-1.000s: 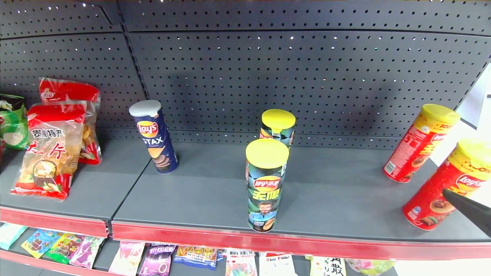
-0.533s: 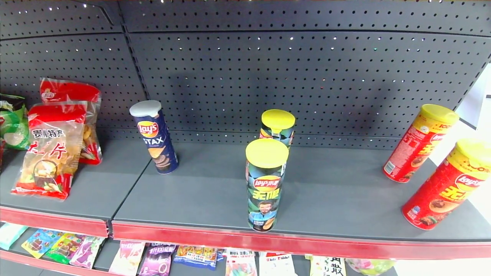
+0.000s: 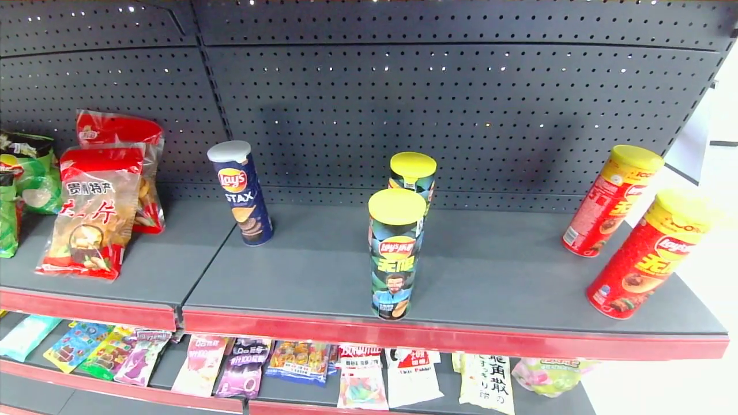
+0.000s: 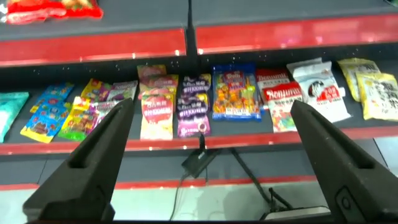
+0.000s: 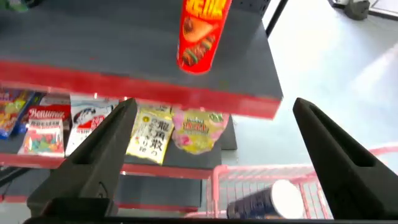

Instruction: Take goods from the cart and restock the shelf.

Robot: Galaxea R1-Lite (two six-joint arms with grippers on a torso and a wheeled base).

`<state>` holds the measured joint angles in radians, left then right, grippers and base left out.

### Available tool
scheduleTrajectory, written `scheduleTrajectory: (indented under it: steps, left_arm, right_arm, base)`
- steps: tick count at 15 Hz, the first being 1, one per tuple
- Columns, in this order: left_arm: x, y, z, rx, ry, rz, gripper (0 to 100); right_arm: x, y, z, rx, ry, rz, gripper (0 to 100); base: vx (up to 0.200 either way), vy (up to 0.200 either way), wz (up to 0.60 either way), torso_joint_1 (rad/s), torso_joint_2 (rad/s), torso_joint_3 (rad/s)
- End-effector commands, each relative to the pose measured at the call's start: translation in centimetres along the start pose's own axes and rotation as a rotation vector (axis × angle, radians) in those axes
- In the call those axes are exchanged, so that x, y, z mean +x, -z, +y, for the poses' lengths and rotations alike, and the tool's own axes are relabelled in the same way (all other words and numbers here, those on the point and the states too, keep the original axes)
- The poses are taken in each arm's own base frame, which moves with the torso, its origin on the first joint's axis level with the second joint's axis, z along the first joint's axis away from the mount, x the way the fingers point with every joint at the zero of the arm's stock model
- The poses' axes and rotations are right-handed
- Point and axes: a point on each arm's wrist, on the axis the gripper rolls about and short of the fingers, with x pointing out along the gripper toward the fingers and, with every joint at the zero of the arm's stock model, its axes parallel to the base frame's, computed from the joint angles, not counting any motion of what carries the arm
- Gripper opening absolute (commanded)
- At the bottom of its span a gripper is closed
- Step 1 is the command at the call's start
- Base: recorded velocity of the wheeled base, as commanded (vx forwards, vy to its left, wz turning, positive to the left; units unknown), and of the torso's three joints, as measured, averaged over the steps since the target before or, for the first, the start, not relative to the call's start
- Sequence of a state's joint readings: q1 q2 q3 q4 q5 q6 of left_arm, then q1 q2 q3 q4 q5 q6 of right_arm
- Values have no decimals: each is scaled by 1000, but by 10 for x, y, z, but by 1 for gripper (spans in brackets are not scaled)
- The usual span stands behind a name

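Observation:
On the grey shelf (image 3: 490,276) stand a blue chip can (image 3: 239,193), two dark green cans with yellow lids (image 3: 396,253) (image 3: 413,176) and two red cans (image 3: 611,199) (image 3: 648,253). My right gripper (image 5: 214,155) is open and empty, below the shelf's right end, under a red can (image 5: 199,34). Beneath it is the pink cart (image 5: 249,171) with a blue can with a white lid (image 5: 264,202) lying in it. My left gripper (image 4: 208,155) is open and empty, facing the lower shelf's snack packets (image 4: 186,99).
Red snack bags (image 3: 95,213) and green bags (image 3: 23,184) stand at the shelf's left. Wide gaps lie between the cans. A red lip (image 3: 450,340) edges the shelf front. Flat packets (image 3: 363,380) fill the shelf below. Cables (image 4: 199,162) lie on the floor.
The right gripper's dark tip, at the head view's right edge a second ago, has left that view. The head camera has shifted, showing more of the lower shelf.

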<state>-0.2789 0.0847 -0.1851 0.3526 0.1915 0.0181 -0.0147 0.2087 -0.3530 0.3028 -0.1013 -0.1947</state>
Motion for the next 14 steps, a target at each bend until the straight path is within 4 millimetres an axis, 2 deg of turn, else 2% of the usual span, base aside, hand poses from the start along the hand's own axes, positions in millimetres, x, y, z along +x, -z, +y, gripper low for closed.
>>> scheduleTrajectory:
  steps: [1,2,4,14]
  left_arm:
    - [0,0,0,2,2,1,100]
    - [0,0,0,2,3,1,100]
    - [0,0,0,2,3,1,100]
    - [0,0,0,-3,11,1,100]
  right_arm:
    - [0,2,0,-2,-1,2,100]
    - [1,2,0,-2,0,6,100]
    - [0,3,1,-8,3,5,100]
    - [3,11,2,-35,2,22,100]
  base:
    - [-200,0,0,-12,-2,2]
    - [-200,0,0,-2,2,7]
    - [0,0,0,0,0,0]
    - [0,0,-600,4,3,2]
